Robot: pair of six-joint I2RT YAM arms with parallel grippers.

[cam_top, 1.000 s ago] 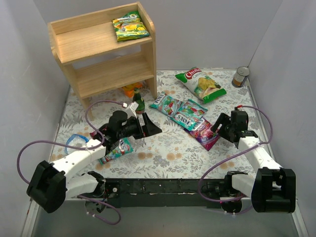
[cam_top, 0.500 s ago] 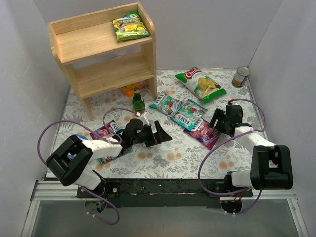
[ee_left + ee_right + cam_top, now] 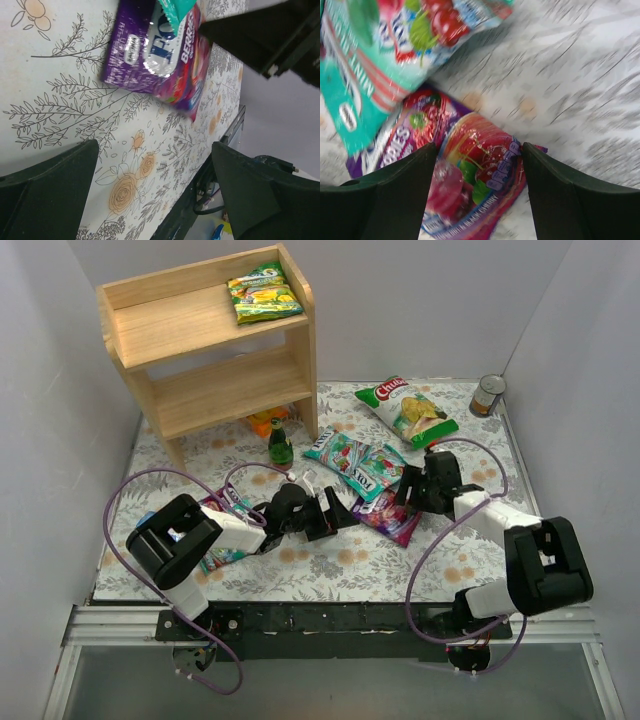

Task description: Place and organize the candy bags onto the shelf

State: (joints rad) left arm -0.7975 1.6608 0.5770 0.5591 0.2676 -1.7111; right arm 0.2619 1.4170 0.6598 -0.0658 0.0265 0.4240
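Your left gripper has its jaws wide apart and holds nothing; it sits low over the table, just left of the purple bag. Your right gripper is spread and empty too, with that same bag's cherry end lying between its fingers. Both arms seem aimed at one bag, so let only one take it, and the right looks better placed. Lower it, pinch a flat sealed edge rather than the puffed middle, and lift clear before swinging far-left to the shelf, where a yellow-green bag lies on the top tier. Send the left to the bag by its forearm instead. Mind the teal bag overlapping the purple one's far edge, as it may drag along. The right wrist view is smeared, so you cannot tell whether the fingers touch the foil. The forearm bag is mostly covered by arm and cable, and the orange thing under the shelf cannot be identified.
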